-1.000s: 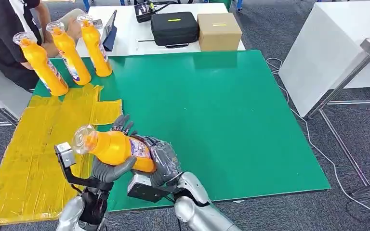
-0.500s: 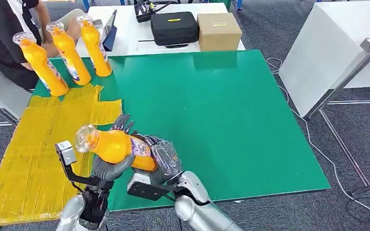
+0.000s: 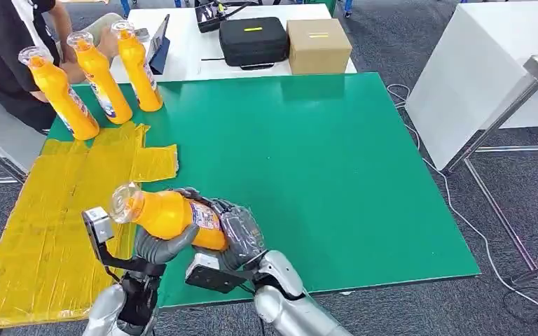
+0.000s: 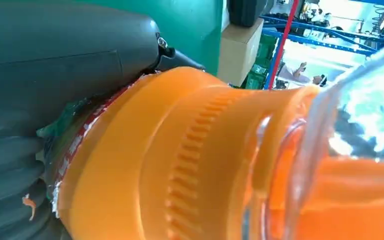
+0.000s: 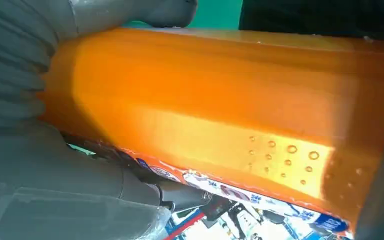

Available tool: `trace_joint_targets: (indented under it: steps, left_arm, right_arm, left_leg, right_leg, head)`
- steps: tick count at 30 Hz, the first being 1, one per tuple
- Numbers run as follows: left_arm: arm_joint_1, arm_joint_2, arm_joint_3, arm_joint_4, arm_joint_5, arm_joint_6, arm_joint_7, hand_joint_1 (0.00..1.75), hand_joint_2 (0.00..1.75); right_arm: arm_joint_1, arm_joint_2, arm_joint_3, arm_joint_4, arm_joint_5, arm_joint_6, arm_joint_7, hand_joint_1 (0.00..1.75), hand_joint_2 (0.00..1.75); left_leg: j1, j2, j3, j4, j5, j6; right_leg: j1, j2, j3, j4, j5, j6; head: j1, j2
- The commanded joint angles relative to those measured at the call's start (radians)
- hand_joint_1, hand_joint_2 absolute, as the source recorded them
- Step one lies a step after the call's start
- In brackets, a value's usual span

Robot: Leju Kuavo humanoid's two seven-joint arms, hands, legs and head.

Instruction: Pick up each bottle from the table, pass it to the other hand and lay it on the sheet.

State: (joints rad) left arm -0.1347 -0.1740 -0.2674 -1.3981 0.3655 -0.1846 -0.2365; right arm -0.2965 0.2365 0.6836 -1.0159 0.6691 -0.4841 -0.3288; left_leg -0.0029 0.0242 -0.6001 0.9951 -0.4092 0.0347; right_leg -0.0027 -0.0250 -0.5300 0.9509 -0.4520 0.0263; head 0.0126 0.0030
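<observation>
An orange bottle [image 3: 168, 213] with a clear cap lies tilted in the air above the table's front edge, cap pointing left toward the yellow sheet [image 3: 49, 210]. My left hand [image 3: 160, 245] wraps it from below, thumb under the body and fingers curled over the far side. My right hand [image 3: 235, 234] grips its base end from the right. Close up, the bottle [image 4: 190, 160] lies against my left hand [image 4: 40, 75], and the bottle [image 5: 220, 100] against my right hand [image 5: 30, 175]. Three more orange bottles [image 3: 101, 80] stand upright at the back left.
The green table [image 3: 336, 161] stretches ahead and to the right. A person [image 3: 7, 42] stands at the back left behind the standing bottles. A white table behind carries a black case [image 3: 253, 40] and a cardboard box [image 3: 318, 45].
My left hand's fingers, spread above the bottle before, have curled down around it. The bottle and my right hand have hardly moved.
</observation>
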Motion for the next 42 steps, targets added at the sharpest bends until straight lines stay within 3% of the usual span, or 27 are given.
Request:
trace_joint_targets:
  steps: [1, 2, 3, 4, 5, 15, 20, 21, 24, 26, 28, 35, 40, 42]
  left_arm:
    - [-0.018, -0.005, -0.010, 0.045, -0.012, 0.008, -0.024, 1.75, 1.75]
    - [-0.018, -0.004, -0.010, 0.045, -0.013, 0.010, -0.027, 1.75, 1.75]
    - [-0.019, -0.002, -0.014, 0.046, -0.018, 0.013, -0.029, 1.75, 1.75]
    - [-0.015, 0.007, -0.019, 0.044, -0.024, 0.024, -0.038, 1.75, 1.75]
    - [-0.007, 0.011, -0.014, 0.037, -0.021, 0.031, -0.048, 1.75, 1.75]
    - [0.063, 0.037, 0.068, -0.042, -0.033, 0.090, -0.083, 1.75, 1.75]
    - [0.106, 0.038, 0.142, -0.112, -0.197, 0.233, -0.144, 1.75, 1.75]
    - [0.113, 0.037, 0.150, -0.126, -0.241, 0.265, -0.155, 1.75, 1.75]
    - [0.117, 0.050, 0.119, -0.169, -0.710, 0.556, -0.255, 1.75, 1.75]
    - [0.106, 0.060, 0.094, -0.182, -0.865, 0.617, -0.261, 1.75, 1.75]
    - [0.093, 0.073, 0.081, -0.176, -0.974, 0.652, -0.236, 1.75, 1.75]
    - [0.090, 0.071, 0.078, -0.176, -0.979, 0.654, -0.234, 1.75, 1.75]
    - [0.041, 0.098, 0.043, -0.095, -1.471, 0.817, -0.098, 1.75, 1.75]
    - [0.009, 0.097, 0.026, -0.023, -1.666, 0.769, 0.020, 1.75, 1.75]
  right_arm:
    - [0.056, -0.067, 0.018, 0.018, -0.054, -0.004, -0.044, 1.75, 1.75]
    - [0.060, -0.071, 0.018, 0.012, -0.065, 0.003, -0.049, 1.75, 1.75]
    - [0.069, -0.078, 0.012, -0.004, -0.084, 0.009, -0.058, 1.43, 1.75]
    - [0.079, -0.092, 0.009, -0.037, -0.112, 0.025, -0.069, 0.35, 1.75]
    - [0.084, -0.098, 0.004, -0.056, -0.124, 0.030, -0.073, 0.00, 1.75]
    - [0.146, -0.127, -0.063, -0.189, -0.117, 0.030, -0.060, 0.00, 1.75]
    - [0.180, -0.142, -0.140, -0.289, -0.060, 0.023, -0.041, 0.00, 1.75]
    - [0.191, -0.147, -0.150, -0.311, -0.053, 0.021, -0.038, 0.00, 1.75]
    - [0.239, -0.179, -0.198, -0.394, -0.029, -0.033, -0.036, 0.00, 1.75]
    - [0.271, -0.207, -0.216, -0.446, -0.029, -0.057, -0.045, 0.00, 1.75]
    - [0.295, -0.218, -0.228, -0.485, -0.036, -0.076, -0.057, 0.00, 1.75]
    - [0.302, -0.221, -0.229, -0.497, -0.035, -0.078, -0.057, 0.00, 1.75]
    - [0.350, -0.229, -0.219, -0.595, -0.009, -0.117, -0.067, 0.00, 1.75]
    - [0.365, -0.225, -0.215, -0.625, 0.015, -0.110, -0.052, 0.00, 1.75]
  left_leg:
    - [0.001, -0.005, 0.005, -0.002, -0.001, -0.002]
    - [0.001, -0.004, 0.003, -0.002, 0.000, -0.001]
    - [0.001, -0.006, 0.005, -0.002, -0.001, -0.002]
    - [0.000, -0.005, 0.003, -0.002, 0.000, -0.001]
    - [0.001, -0.006, 0.005, -0.002, -0.001, -0.002]
    - [0.000, -0.001, 0.001, -0.001, -0.001, -0.001]
    - [0.000, -0.001, 0.001, -0.001, -0.001, -0.001]
    - [0.000, -0.001, 0.003, 0.000, -0.002, -0.002]
    - [0.000, -0.003, 0.001, 0.000, -0.001, -0.002]
    - [0.000, -0.005, 0.000, 0.000, -0.001, -0.001]
    - [0.000, -0.006, 0.001, 0.000, -0.001, -0.002]
    - [0.000, -0.004, 0.002, -0.001, -0.001, -0.002]
    - [0.000, -0.005, 0.003, -0.001, -0.002, -0.002]
    - [0.000, -0.005, 0.001, -0.001, -0.001, -0.002]
  right_leg:
    - [0.000, -0.002, 0.007, -0.003, -0.002, 0.000]
    - [0.000, -0.002, 0.004, -0.002, -0.001, 0.000]
    - [0.000, -0.003, 0.007, -0.003, -0.002, 0.000]
    - [0.000, -0.003, 0.005, -0.002, -0.001, 0.000]
    - [0.000, -0.002, 0.007, -0.003, -0.002, 0.000]
    - [0.000, 0.001, 0.002, -0.001, -0.001, 0.000]
    - [0.000, 0.001, 0.001, -0.001, -0.001, 0.000]
    - [0.000, 0.003, 0.004, -0.001, -0.002, -0.001]
    - [0.000, 0.000, 0.002, -0.001, -0.002, 0.000]
    - [0.000, -0.002, 0.002, -0.001, -0.002, 0.000]
    - [0.000, -0.002, 0.002, -0.001, -0.002, 0.000]
    - [0.000, 0.000, 0.002, -0.001, -0.001, -0.001]
    - [0.000, -0.001, 0.003, -0.001, -0.002, -0.001]
    - [0.000, -0.003, 0.002, -0.001, -0.001, 0.000]
  head:
    - [0.000, 0.000]
    - [0.000, 0.000]
    - [0.000, 0.000]
    - [0.000, 0.000]
    - [0.000, 0.000]
    - [0.000, 0.000]
    - [0.000, 0.000]
    - [0.000, 0.000]
    - [0.000, 0.000]
    - [0.000, 0.000]
    - [0.000, 0.000]
    - [0.000, 0.000]
    - [0.000, 0.000]
    - [0.000, 0.000]
